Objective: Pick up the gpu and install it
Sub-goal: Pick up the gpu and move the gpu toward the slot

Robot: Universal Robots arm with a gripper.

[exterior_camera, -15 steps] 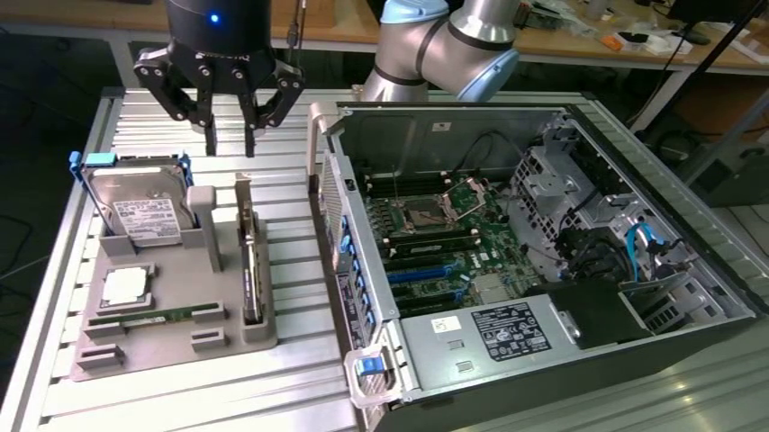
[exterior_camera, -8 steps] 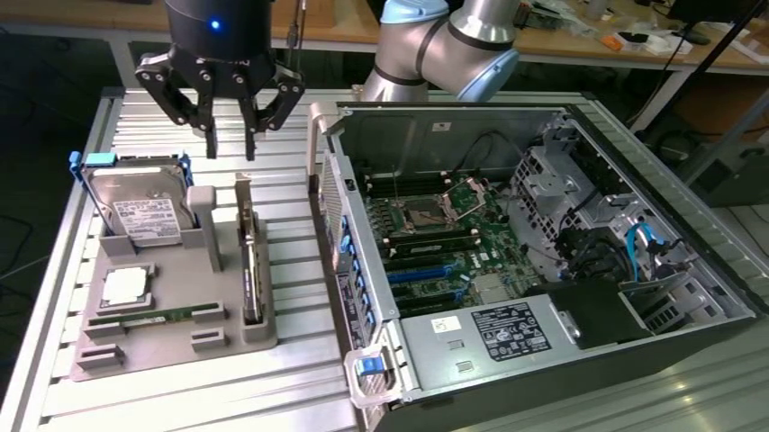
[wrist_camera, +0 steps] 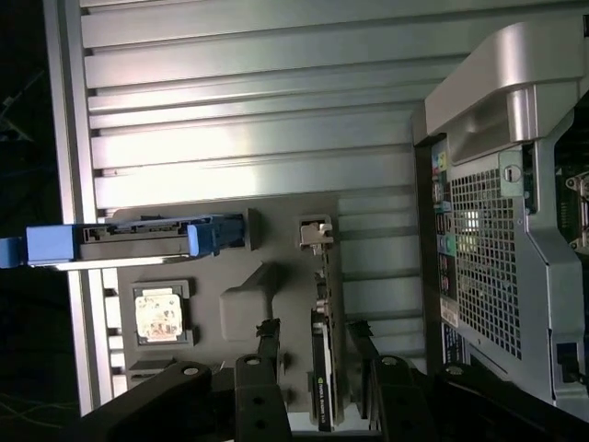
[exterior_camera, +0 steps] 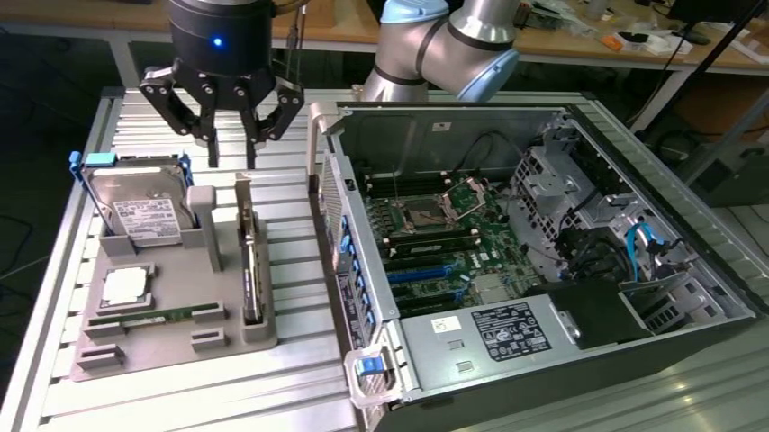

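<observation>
gpu (exterior_camera: 248, 265): standing on edge in the grey holder (exterior_camera: 168, 355), just at the exterior view's left of the case (exterior_camera: 342, 234).
gripper (exterior_camera: 232, 164): we are seeing it hanging part open and empty above the gpu's far end.
grasp: we are judging that the jaws must straddle the card evenly.

Free air is showing above the thin dark circuit card (exterior_camera: 250, 270) standing on edge in the grey moulded holder (exterior_camera: 157, 349). The black claw (exterior_camera: 232, 160), fingers spread, is hanging over it. A grey upright post (exterior_camera: 204, 225) is crowding the exterior view's left side; the silver metal computer case (exterior_camera: 334, 216) wall is standing near on the exterior view's right.
</observation>
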